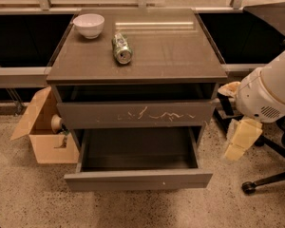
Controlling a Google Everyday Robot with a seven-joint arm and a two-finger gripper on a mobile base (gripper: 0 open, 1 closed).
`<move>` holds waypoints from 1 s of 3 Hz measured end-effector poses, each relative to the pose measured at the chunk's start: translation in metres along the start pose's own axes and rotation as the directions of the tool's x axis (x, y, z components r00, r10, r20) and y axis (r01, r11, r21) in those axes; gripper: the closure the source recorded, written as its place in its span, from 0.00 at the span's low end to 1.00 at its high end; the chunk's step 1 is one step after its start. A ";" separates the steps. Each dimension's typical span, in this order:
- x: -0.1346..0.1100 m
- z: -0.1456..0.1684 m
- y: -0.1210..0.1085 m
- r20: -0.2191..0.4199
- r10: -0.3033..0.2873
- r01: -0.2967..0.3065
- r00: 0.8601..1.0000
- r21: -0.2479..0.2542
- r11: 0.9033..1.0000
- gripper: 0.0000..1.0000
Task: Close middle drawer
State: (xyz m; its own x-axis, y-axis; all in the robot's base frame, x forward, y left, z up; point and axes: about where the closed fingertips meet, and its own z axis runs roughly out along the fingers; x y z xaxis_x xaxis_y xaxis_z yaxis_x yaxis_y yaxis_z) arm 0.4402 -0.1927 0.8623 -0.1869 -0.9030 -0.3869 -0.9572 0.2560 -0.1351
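Note:
The middle drawer (137, 179) is pulled far out of the dark grey-brown cabinet (180, 56). Its plain front faces me, with a tiny pale speck right of centre, and its inside looks empty. Above it, the drawer front with pale scratch marks (133, 114) stands slightly out from the cabinet. My gripper (240, 139), pale yellow, hangs below the white arm housing (268, 91). It is to the right of the cabinet, level with the open drawer's right side and apart from it.
A white bowl (89, 25) and a can lying on its side (122, 48) are on the cabinet top. An open cardboard box (40, 132) stands on the floor at the left. A black chair base with a castor (268, 175) is at the right.

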 end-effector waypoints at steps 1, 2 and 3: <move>0.002 0.028 0.001 0.002 -0.025 0.025 1.000 -0.002 1.000 0.00; 0.003 0.062 0.001 0.032 -0.057 0.058 0.998 -0.010 0.998 0.00; 0.006 0.120 0.009 0.081 -0.102 0.107 0.991 -0.062 0.992 0.00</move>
State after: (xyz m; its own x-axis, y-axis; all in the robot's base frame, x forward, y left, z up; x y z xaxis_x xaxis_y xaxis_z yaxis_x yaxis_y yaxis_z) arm 0.4567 -0.1541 0.7493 -0.0699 -0.8932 -0.4442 -0.9835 0.1363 -0.1192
